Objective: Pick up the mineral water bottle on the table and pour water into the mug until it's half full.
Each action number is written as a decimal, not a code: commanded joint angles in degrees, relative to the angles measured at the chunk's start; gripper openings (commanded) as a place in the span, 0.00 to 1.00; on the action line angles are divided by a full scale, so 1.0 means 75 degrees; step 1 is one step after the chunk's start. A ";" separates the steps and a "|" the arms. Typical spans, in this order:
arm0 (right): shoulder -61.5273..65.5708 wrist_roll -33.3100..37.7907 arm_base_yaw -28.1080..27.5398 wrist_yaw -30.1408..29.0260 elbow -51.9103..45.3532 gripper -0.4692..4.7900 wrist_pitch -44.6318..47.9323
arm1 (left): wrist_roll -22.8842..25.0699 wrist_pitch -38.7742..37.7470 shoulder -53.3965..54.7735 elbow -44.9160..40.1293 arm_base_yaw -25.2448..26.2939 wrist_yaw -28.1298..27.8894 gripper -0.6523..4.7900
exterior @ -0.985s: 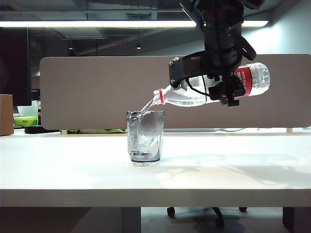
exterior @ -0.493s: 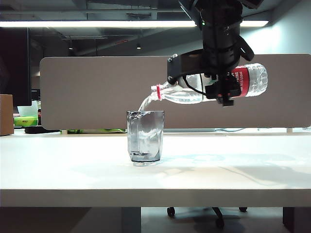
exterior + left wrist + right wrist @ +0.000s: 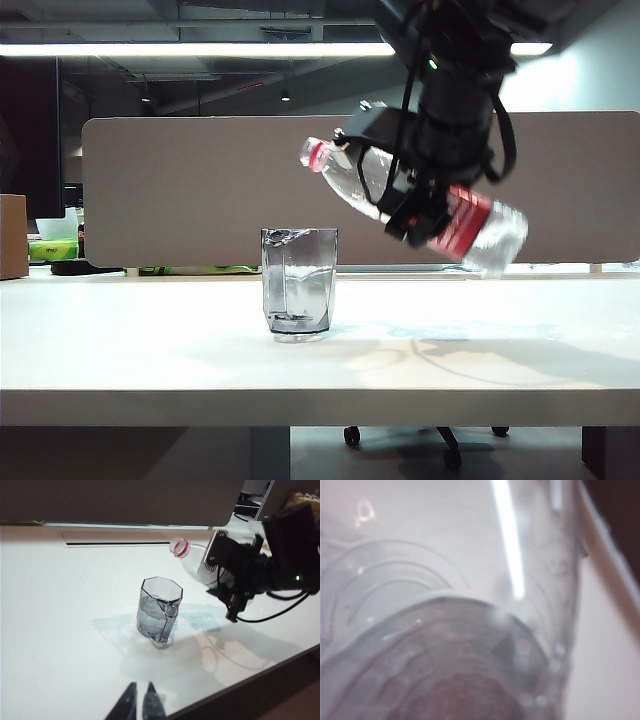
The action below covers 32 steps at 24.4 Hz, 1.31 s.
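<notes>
The smoky-grey faceted mug [image 3: 298, 285] stands on the white table [image 3: 150, 350] and holds some water in its lower part. Up and to the right of it, my right gripper [image 3: 415, 205] is shut on the mineral water bottle [image 3: 470, 225] around its middle. The bottle is tilted, its red-ringed open neck [image 3: 318, 155] raised above the mug's right side and its base low on the right. No stream leaves the neck. The right wrist view is filled by the blurred bottle [image 3: 445, 630]. The left wrist view shows the mug [image 3: 159, 607], the bottle [image 3: 192, 562] and my left gripper [image 3: 140, 700], shut and empty near the table's front edge.
A grey partition [image 3: 200, 190] runs behind the table. A brown box [image 3: 12, 235] and green items [image 3: 55, 248] sit at the far left. A long cable slot [image 3: 115, 543] lies in the table beyond the mug. The right arm's cable [image 3: 280, 612] hangs loose.
The bottle has swung from nearly level, pouring into the mug, to neck up and base down. The stream has stopped. The left gripper has not moved.
</notes>
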 commanded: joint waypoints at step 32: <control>0.1215 0.4640 -0.1023 -0.2401 -0.3774 1.00 0.9442 | 0.0006 0.0073 0.0006 0.0003 -0.0009 0.0020 0.16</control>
